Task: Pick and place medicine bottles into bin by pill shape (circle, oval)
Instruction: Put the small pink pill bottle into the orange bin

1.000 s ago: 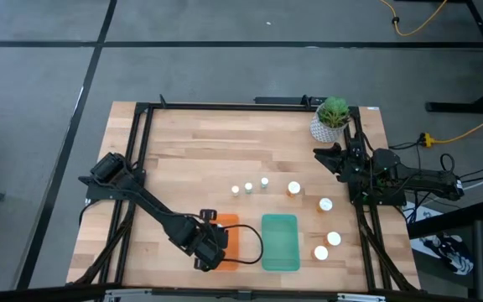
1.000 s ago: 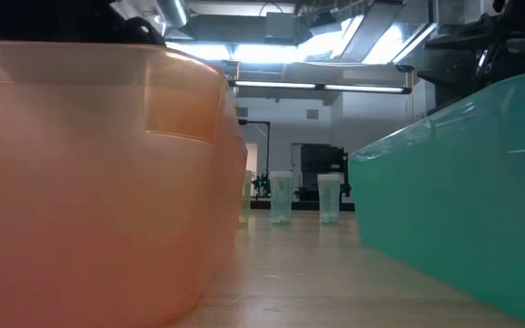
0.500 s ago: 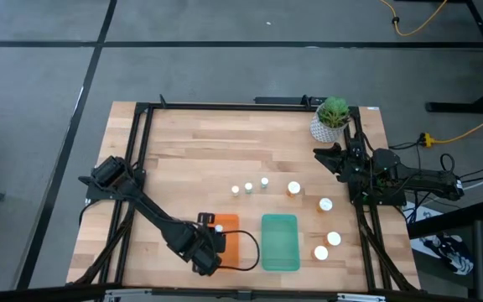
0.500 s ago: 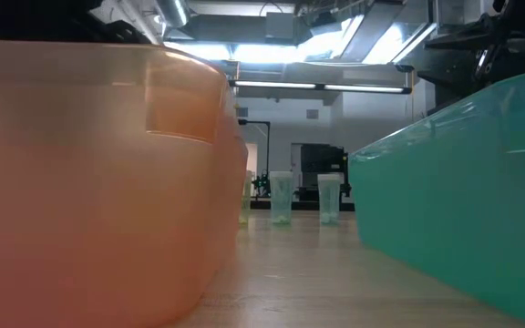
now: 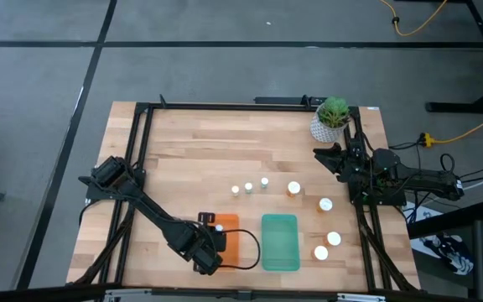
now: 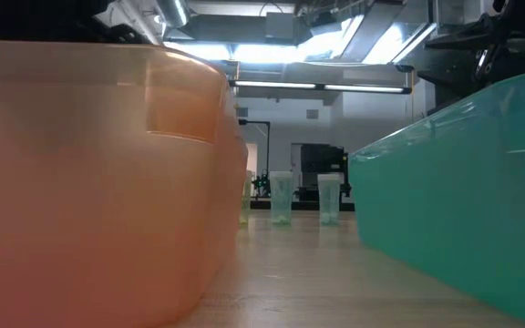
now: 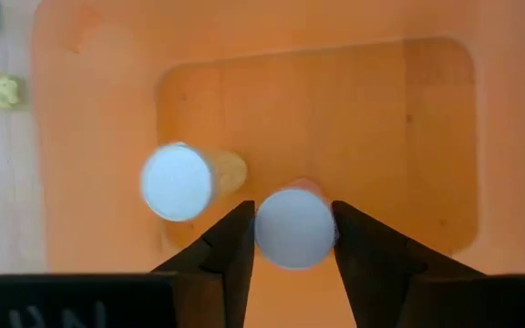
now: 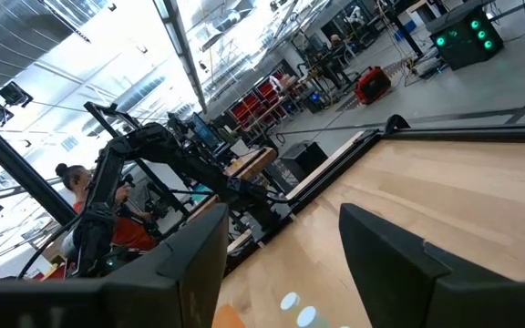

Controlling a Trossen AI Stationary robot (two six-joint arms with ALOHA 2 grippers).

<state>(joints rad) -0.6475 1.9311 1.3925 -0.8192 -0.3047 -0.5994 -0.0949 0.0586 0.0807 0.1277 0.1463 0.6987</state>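
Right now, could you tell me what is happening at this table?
The left hand is over the orange tray, its fingers on either side of a white-capped bottle inside the tray; whether it is gripped or just released is unclear. A second bottle stands beside it. The teal tray looks empty. Seven bottles wait on the table. The right hand waits, open, at the table's right edge near the plant pot.

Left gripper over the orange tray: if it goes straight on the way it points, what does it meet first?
The white-capped bottle between the left gripper fingers, then probably the orange tray floor; a second bottle stands just beside that line.
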